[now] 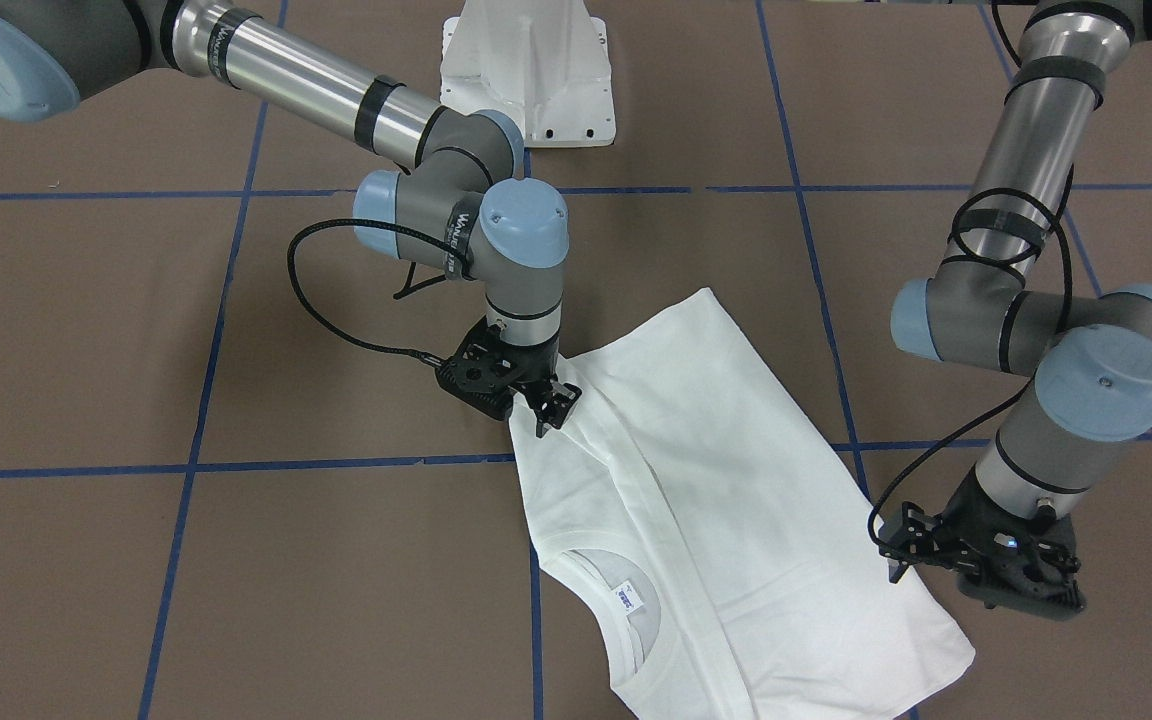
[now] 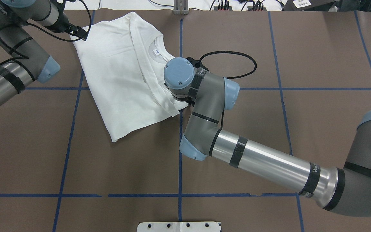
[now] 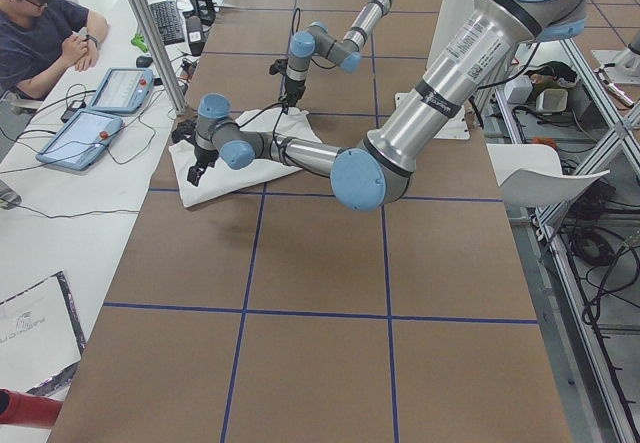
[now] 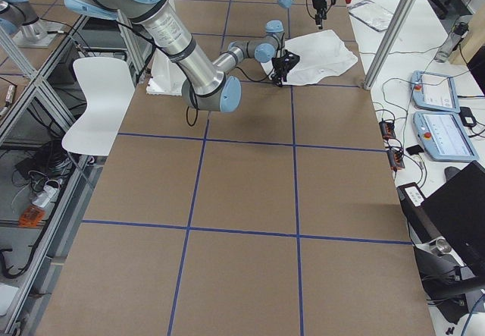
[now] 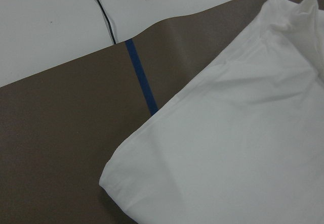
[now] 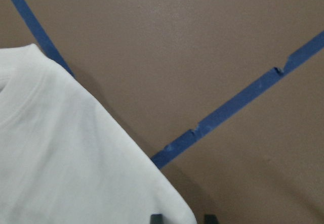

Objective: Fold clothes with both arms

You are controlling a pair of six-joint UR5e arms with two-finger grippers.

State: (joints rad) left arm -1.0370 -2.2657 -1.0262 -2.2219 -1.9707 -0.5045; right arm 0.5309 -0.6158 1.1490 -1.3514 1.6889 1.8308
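- Here's the white long-sleeved cotton T-shirt point(image 1: 736, 500), lying flat and partly folded on the brown bench with its blue tape grid point(image 1: 336, 330). It is spread between the two sets of jaws, with the small neck label point(image 1: 626, 598) facing up.
- The black two-finger right gripper point(image 1: 548, 405) points straight down at the shirt's edge. In its wrist view the jaws stand a little apart with the cloth's corner lying between the tips, and nothing is pinched. I'd call that straddle a line-up for a grab.
- The black two-finger left gripper point(image 1: 901, 555) hangs just beside the far corner across the shirt. The cloth below those jaws lies flat and looks unheld. I cannot tell how far they are parted, because the fingers don't show in their own wrist view.
- One arm at each end looks deliberate to me. With two corners taken together, the fabric should lift evenly and fold over without bunching.
- The risk is that the jaws catch only the top layer.
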